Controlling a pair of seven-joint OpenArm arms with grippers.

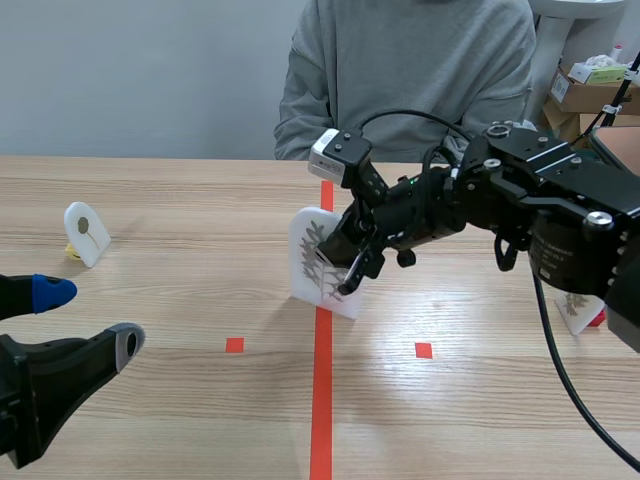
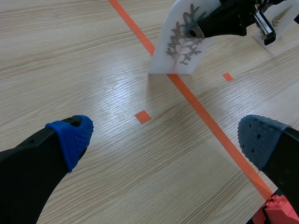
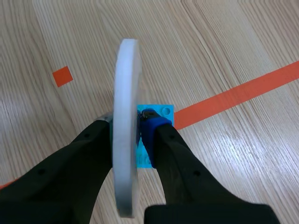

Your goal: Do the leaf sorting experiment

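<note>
A white leaf card [image 1: 312, 262] printed with a branching fern-like leaf stands tilted on the orange centre line. My right gripper [image 1: 345, 268] is shut on it, one finger on each face. Edge-on, the leaf card [image 3: 125, 126] shows between the right fingers, with a blue base [image 3: 152, 135] under it. The printed leaf card [image 2: 180, 39] faces the left wrist camera. My left gripper [image 1: 85, 320] is open near the table's front left, holding nothing. A second white card [image 1: 87, 234] with a small round leaf stands at the far left. A third card [image 1: 578, 308] stands at the right, mostly hidden.
A person in a grey sweater [image 1: 405, 70] sits across the table. Cardboard boxes [image 1: 590, 95] are at the back right. Small red tape squares [image 1: 234, 345] lie either side of the centre tape line [image 1: 322, 400]. A red block [image 2: 280, 207] shows beside the left gripper.
</note>
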